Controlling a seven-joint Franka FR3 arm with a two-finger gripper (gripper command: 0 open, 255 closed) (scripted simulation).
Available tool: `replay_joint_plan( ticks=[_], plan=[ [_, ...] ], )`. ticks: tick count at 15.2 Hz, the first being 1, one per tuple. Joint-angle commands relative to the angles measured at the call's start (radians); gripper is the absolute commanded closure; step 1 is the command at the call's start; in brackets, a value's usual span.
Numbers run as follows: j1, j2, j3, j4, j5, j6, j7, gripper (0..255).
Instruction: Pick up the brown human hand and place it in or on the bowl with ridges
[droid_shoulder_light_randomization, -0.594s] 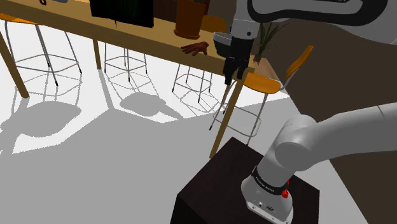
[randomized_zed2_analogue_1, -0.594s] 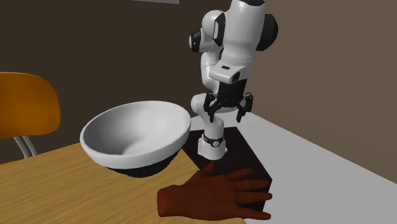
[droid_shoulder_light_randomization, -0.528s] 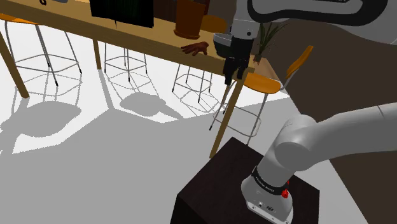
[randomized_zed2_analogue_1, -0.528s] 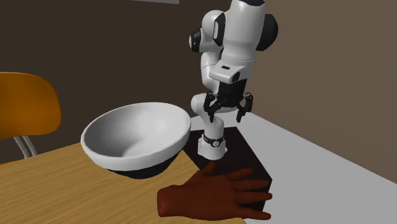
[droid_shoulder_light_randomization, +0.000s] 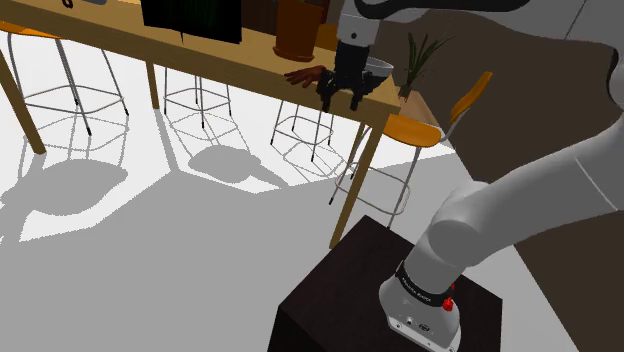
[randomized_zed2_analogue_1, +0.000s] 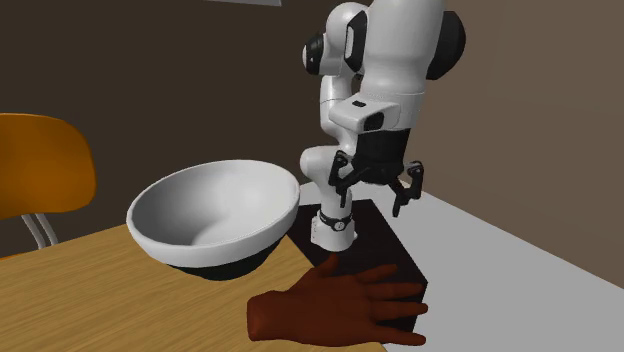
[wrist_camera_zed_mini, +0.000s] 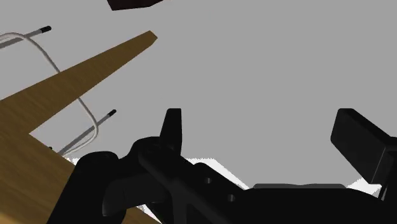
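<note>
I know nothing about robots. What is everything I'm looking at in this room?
table: one, wooden, long, across the floor from the stand
bowl: one, white with a dark base, at the table's end
brown human hand: one, brown, flat on the table beside the bowl
pot: one, brown, on the table
panel: one, black, on the table
seats: several, orange tops on wire legs, along the table
plant: one, green, behind the table
stand: one, dark box, on the floor
arm: one, white
robot's hand: one, black, open, empty, in the air near the table's end
</note>
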Motion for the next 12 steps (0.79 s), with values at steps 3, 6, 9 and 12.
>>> replay_joint_plan(
  ticks=[3, 6, 9, 12],
  plan=[
    [-0.043, 0.128, 0.017, 0.115, 0.012, 0.057, 0.174, 0],
    [-0.073, 0.216, 0.022, 0.210, 0.012, 0.083, 0.297, 0],
    [-0.102, 0.300, 0.020, 0.310, 0.007, 0.099, 0.415, 0],
    [-0.129, 0.379, 0.013, 0.413, -0.001, 0.107, 0.530, 0]
  ],
)
